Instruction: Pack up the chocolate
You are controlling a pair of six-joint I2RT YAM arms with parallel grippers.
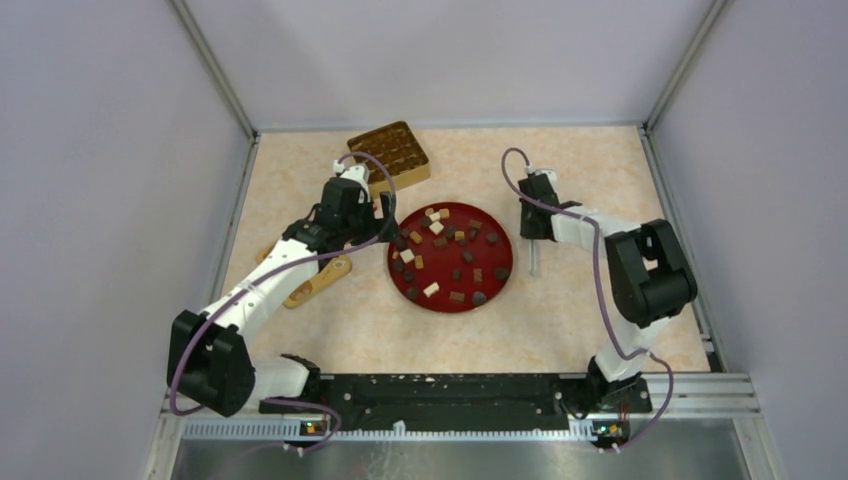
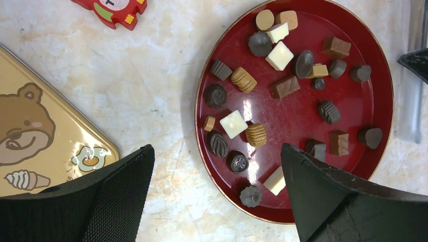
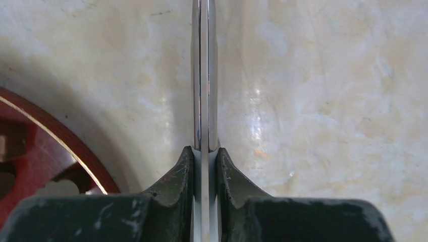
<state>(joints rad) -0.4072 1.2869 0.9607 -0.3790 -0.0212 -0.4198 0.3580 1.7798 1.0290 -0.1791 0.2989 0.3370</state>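
Chocolate (image 2: 233, 124): small ridged, domed and cubed pieces in dark brown, tan and cream, scattered on a glossy round red plate (image 2: 298, 126).
Left tool (image 2: 216, 151): black fingers spread wide, over the plate's left edge, several pieces between them.
Right tool (image 3: 204, 156): clamped on slim polished metal tongs (image 3: 204, 75), just beside the plate.
Surface (image 3: 328, 101): beige, marbled.
Walls (image 1: 450, 50): pale grey.

Table (image 1: 600, 180): beige marbled surface, walled on three sides. A round red plate (image 2: 298, 113) lies at centre. A gold compartmented box (image 1: 385, 145) lies at the far side, left of the plate. A tan bear-printed lid (image 2: 45, 131) lies flat to the plate's left, apart from it. A small red-and-white item (image 2: 113, 9) lies near the lid, touching neither. Metal tongs (image 3: 204, 75) stand just right of the plate; whether they touch the surface cannot be told.
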